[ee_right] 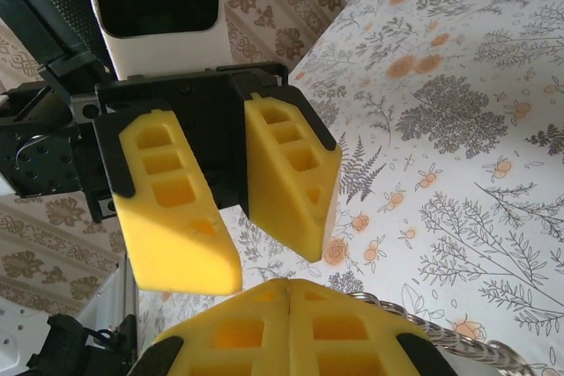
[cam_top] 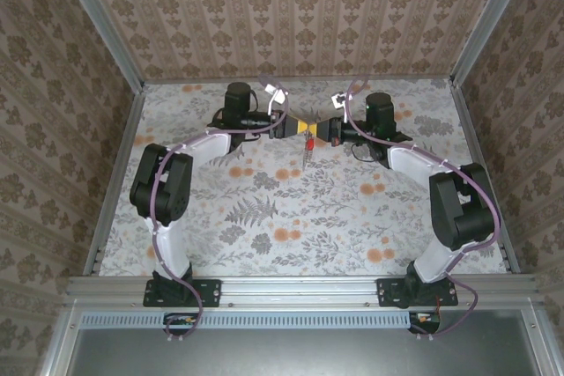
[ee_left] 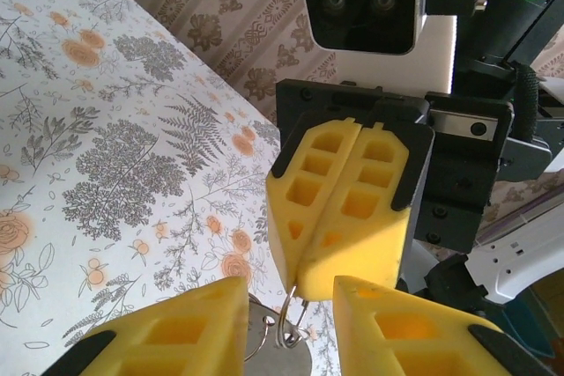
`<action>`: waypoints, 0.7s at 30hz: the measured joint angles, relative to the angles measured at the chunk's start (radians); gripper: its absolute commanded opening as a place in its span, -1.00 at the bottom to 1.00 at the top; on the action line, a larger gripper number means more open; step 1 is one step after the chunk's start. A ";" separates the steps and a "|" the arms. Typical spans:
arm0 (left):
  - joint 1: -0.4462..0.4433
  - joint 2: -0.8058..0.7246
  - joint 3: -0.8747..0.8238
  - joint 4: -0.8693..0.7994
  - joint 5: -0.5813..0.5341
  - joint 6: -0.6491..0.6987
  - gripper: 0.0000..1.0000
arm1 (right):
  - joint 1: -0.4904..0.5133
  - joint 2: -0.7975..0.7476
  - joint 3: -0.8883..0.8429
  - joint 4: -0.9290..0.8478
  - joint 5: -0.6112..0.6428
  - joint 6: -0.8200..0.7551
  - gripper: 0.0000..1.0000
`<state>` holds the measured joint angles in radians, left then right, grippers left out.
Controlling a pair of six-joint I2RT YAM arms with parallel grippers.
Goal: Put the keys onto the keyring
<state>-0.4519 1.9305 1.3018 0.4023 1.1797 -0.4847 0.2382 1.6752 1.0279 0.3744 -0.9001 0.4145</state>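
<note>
Left wrist: keyring point(ee_left: 293, 316) pinched at right tool point(ee_left: 307, 277) tip

Right gripper point(ee_right: 289, 295): yellow pads pressed together, keyring point(ee_right: 445, 334) protruding alongside. Left gripper point(ee_right: 254, 261) opposite, pads parted. Floral tabletop point(ee_right: 458, 129).

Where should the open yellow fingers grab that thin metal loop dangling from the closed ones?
Probably its free lower end. The thin grey metal loop hangs from the tips of the shut right gripper, so the open left gripper should come head-on from the opposite side, below those tips.
</note>
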 measured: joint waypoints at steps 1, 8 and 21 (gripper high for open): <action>-0.003 0.000 0.002 -0.002 0.001 0.001 -0.38 | 0.000 0.001 0.000 0.000 0.000 0.000 -1.00; -0.026 0.000 0.002 -0.005 0.003 0.003 -0.41 | -0.014 0.021 0.000 0.045 -0.031 0.037 -1.00; -0.024 0.003 -0.001 0.083 -0.001 -0.047 -0.47 | -0.034 0.042 0.000 0.158 -0.059 0.116 -1.00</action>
<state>-0.4755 1.9331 1.3006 0.4850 1.1786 -0.5320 0.2043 1.7172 1.0275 0.5323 -0.9592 0.5301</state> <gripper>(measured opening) 0.286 0.066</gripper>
